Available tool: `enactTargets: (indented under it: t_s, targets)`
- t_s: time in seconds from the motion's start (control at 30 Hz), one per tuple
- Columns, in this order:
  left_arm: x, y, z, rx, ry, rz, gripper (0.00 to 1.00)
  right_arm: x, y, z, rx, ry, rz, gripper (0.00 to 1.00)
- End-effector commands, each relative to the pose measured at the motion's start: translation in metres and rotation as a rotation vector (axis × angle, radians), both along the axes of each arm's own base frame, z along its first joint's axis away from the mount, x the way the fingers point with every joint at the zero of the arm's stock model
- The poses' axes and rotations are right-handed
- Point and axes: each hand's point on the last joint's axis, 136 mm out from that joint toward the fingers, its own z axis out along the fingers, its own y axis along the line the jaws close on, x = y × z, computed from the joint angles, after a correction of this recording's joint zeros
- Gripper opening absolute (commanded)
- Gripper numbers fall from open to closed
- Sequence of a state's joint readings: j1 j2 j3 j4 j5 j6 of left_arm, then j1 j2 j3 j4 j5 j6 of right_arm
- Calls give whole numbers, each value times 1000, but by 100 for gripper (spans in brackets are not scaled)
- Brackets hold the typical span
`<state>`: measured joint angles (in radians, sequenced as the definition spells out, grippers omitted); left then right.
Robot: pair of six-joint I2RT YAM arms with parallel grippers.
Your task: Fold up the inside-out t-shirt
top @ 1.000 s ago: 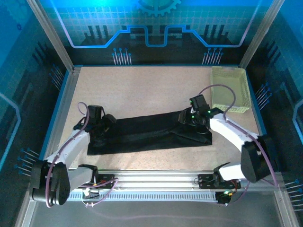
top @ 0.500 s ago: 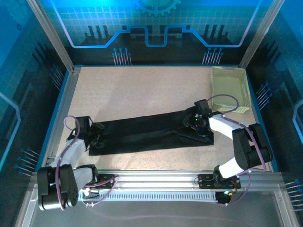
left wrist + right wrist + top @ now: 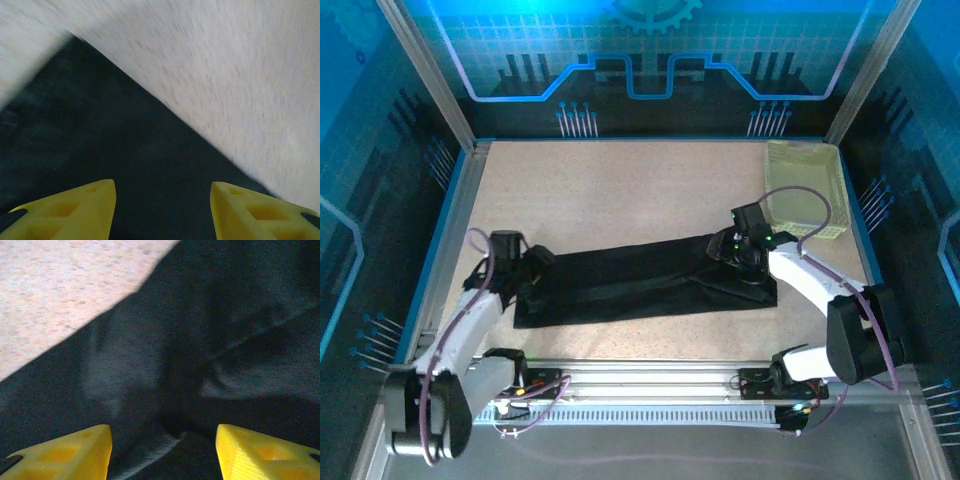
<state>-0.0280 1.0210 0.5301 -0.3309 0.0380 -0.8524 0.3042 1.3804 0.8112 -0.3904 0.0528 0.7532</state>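
T-shirt (image 3: 630,280) barely changed; left gripper (image 3: 161,185), spread, seemingly edged inward; right gripper (image 3: 162,427) spread, staying put.

Blue glow from behind; tabletop (image 3: 240,75) smeared by blur at left wrist.

Black t-shirt (image 3: 640,285) lies as long narrow band, slantwise across table (image 3: 620,190) — right end farther back than left; left gripper (image 3: 532,272) low over its left end; right gripper (image 3: 748,268) low over its right end; pale yellow-green basket (image 3: 803,150) in far right corner — apart from shirt
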Motion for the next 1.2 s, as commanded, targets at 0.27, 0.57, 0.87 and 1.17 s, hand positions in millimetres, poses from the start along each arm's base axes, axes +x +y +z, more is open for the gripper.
enactTargets:
  t_s: [0.27,0.57,0.87,1.17]
  targets:
    - [-13,-1,-64,-32,173,39,57,-21,-11,-41,-33,146,-55,59]
    - [-12,41,-67,-55,138,140,62,-31,-41,-52,-35,183,-124,60]
    - [4,39,-40,-22,96,47,65,-13,-64,-5,-250,105,36,89]
    - [2,36,-50,-42,110,42,67,6,-67,-35,-243,245,63,85]
